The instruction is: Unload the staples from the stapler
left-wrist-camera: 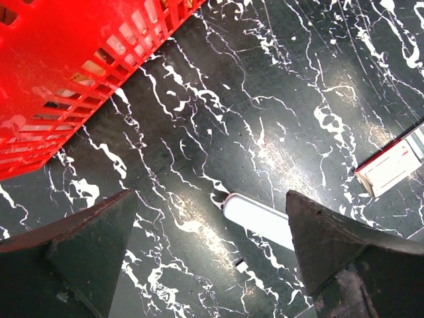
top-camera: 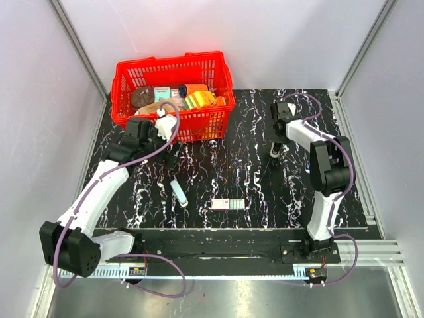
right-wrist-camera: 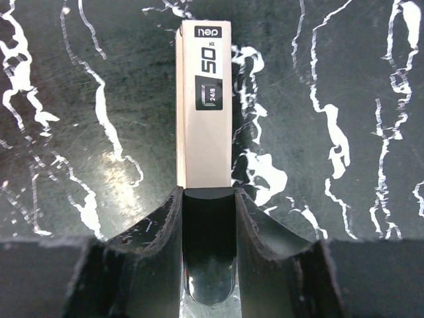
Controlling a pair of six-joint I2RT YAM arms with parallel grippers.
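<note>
We see the right gripper (right-wrist-camera: 208, 196) clenched on the dark rear end of the stapler (right-wrist-camera: 205, 112), which rests on the table (top-camera: 218, 165) at its far right, likely pinning it for opening, while the left gripper (left-wrist-camera: 209, 199) hangs spread and empty beside the red basket (left-wrist-camera: 53, 79).

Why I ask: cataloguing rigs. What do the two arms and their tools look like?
The left arm and right arm have white links, black joints and loose purple cables. The left tool and right tool are matte black with wedge-shaped fingers.
</note>
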